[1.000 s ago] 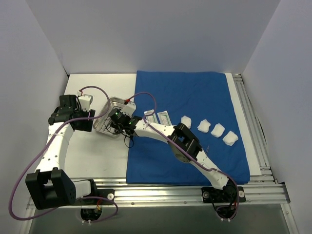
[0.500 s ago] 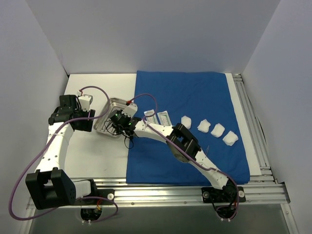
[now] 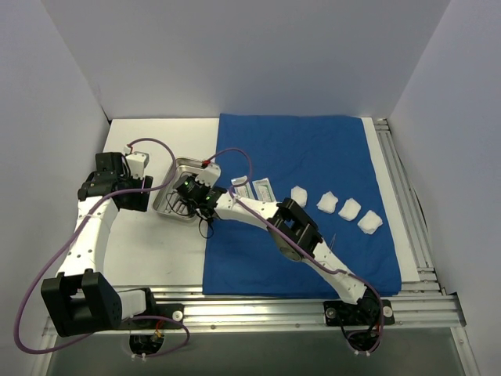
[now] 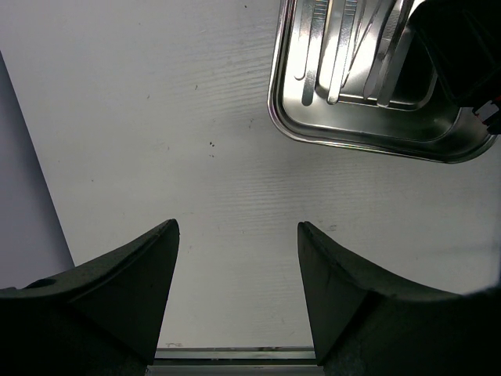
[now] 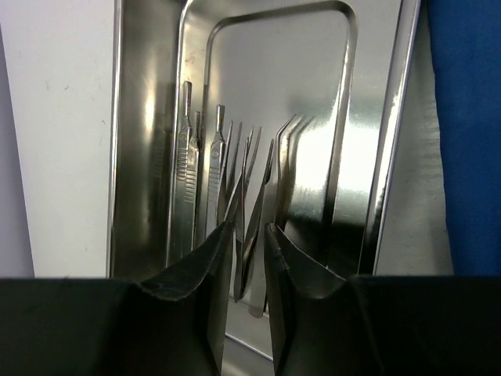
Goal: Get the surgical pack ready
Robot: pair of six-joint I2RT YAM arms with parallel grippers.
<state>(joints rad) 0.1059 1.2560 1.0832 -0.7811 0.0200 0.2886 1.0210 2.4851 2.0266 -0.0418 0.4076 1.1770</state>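
Though behind right hand (image 5: 248, 232), instruments (image 5: 188, 160) discernible.

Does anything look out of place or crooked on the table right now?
The tray sits on bare table beside the drape, turned at an angle to its edge. Sachets and gauze wads lie in a neat row; nothing looks spilled.

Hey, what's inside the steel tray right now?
Several thin metal instruments lie side by side in the steel tray. The right fingers cover their near ends, so anything beneath them is hidden.
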